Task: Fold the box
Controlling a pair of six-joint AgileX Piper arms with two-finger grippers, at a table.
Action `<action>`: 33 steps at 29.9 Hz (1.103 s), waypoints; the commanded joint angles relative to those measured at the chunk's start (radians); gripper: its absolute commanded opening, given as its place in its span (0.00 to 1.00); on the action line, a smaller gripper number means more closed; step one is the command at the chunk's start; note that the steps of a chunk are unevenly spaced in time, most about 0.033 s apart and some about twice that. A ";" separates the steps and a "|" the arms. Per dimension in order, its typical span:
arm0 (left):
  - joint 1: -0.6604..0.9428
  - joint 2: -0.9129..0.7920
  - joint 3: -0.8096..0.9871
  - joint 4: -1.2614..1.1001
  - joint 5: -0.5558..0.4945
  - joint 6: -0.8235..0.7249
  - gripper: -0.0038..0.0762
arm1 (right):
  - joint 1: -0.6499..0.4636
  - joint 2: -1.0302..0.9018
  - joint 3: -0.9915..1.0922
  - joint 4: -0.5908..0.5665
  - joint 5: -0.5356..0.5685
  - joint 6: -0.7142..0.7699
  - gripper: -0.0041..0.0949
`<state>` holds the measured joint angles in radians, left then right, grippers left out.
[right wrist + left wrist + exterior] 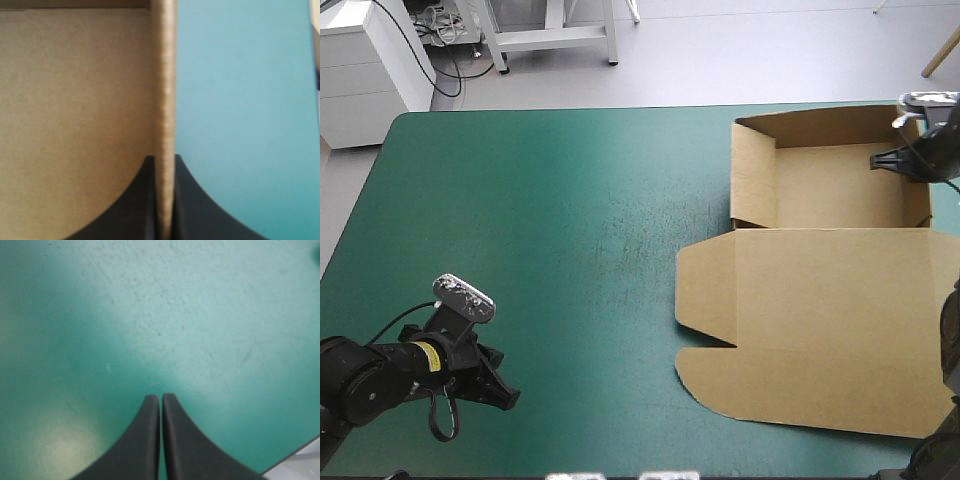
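The right gripper (164, 159) is clamping one upright wall (164, 75) of the brown box (840, 190). Its two black fingers are sitting all but together, one against the wall's inner face and one against the outer. The board's top edge is running straight ahead between them. To the inside of that wall the tray floor (75, 100) is showing, and to the outside the teal-green cover (240, 100).

Seen from above, the box is lying at the table's right side, toward the far edge. It is standing as an open tray with its walls raised, and the held wall is the right-hand one. The lid (820, 330) is lying flat, reaching toward the near edge, with two rounded flaps (705, 290) pointing left.

The left gripper (160, 396) is holding nothing, its fingers pressed together into one point. It is hovering over bare cover near the table's near left corner, well apart from the box.

The board is probably light and stiff, bending cleanly only along its creases. It is best pinched across its thickness at a free edge. Being light, it may slide on the cover when pushed.
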<state>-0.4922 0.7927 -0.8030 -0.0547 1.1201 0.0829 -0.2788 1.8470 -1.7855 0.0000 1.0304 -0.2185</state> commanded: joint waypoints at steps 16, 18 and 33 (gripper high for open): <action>0.002 -0.006 -0.023 -0.017 -0.042 -0.010 0.04 | -0.245 0.061 -0.031 0.042 -0.023 -0.002 0.28; 0.002 -0.006 -0.023 -0.023 -0.042 -0.011 0.04 | -0.245 0.061 -0.031 0.042 -0.028 0.003 0.42; 0.002 -0.006 -0.023 -0.042 -0.040 -0.011 0.04 | -0.245 0.030 -0.175 0.090 0.140 0.013 0.88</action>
<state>-0.4922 0.7927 -0.8030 -0.0809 1.1190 0.0820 -0.5149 1.9618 -1.8962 0.0572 1.1709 -0.2123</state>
